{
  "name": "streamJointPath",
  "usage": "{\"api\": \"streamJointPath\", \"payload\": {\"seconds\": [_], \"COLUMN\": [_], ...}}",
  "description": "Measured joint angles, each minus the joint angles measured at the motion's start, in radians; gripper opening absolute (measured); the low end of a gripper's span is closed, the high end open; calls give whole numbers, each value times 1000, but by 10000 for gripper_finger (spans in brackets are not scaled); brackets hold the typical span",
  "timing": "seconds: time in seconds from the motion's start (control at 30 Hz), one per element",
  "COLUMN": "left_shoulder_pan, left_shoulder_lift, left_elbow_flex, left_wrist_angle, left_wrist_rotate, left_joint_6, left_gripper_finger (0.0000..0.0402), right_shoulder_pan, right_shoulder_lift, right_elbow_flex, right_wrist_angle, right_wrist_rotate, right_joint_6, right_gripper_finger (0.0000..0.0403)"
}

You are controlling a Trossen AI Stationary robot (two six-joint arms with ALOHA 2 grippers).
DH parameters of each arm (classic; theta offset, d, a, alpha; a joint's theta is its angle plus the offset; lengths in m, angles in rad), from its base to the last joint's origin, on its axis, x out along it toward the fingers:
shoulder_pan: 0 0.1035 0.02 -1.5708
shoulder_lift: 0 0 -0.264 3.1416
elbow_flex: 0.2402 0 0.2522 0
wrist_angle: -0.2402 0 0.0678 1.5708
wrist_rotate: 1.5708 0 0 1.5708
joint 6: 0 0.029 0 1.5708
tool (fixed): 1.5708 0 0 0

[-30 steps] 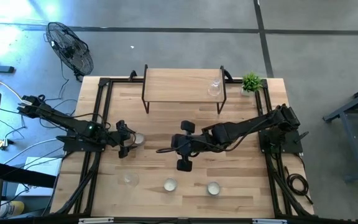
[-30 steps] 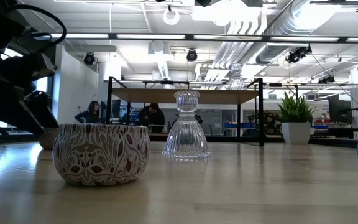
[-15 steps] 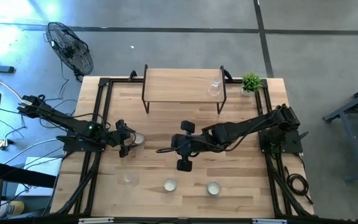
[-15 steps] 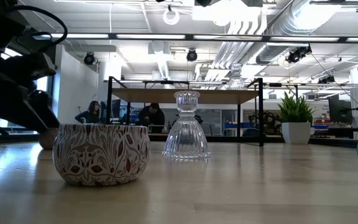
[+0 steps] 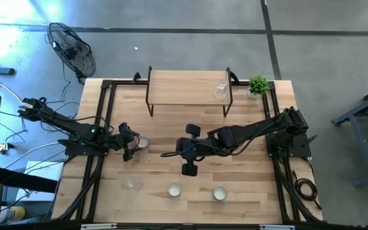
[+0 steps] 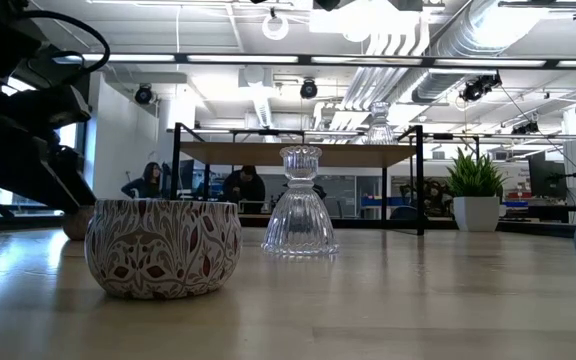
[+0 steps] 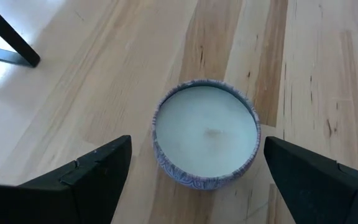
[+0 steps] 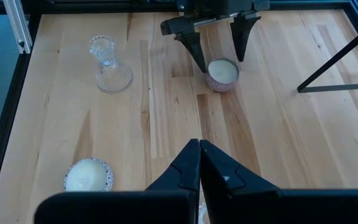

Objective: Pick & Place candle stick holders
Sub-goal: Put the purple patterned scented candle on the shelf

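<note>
high view: barely shifting from a second ago, left tool [image 5: 135, 146] hovering spread around the round white-centred tealight cup [image 7: 206, 135], not yet pinching; right tool [image 8: 199, 163] waiting pressed together mid-table.

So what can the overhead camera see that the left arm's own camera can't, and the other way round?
Only the overhead view shows the whole shelf, the glass holder on it, the plant, the fan and the right gripper. Only the wrist view shows the candle cup's patterned rim and white wax close up. Both show that candle cup between the left gripper's open fingers, on the table.
</note>
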Motion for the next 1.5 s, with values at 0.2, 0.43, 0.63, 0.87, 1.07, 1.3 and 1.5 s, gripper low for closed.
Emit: {"api": "streamJointPath", "payload": {"seconds": [0.2,0.43,0.63,0.87,1.07,1.3,1.5], "left_shoulder_pan": [0,0,0,0,0,0,0], "left_shoulder_lift": [1,15,83,183,269,328,330], "left_elbow_flex": [0,0,0,0,0,0,0], "left_wrist_angle": [30,40,66,178,224,241,262], "left_wrist_rotate": [3,6,6,8,4,-40,-39], "left_joint_6": [0,0,-2,20,17,-11,4], "left_gripper_finger": [358,358,358,358,358,328,277], "right_shoulder_pan": [0,0,0,0,0,0,0], "right_shoulder_lift": [0,0,0,0,0,0,0], "right_elbow_flex": [0,0,0,0,0,0,0], "right_wrist_angle": [0,0,0,0,0,3,3], "right_wrist_rotate": [0,0,0,0,0,0,0], "right_joint_6": [0,0,0,2,7,8,8], "right_gripper_finger": [2,1,1,2,1,1,1]}}
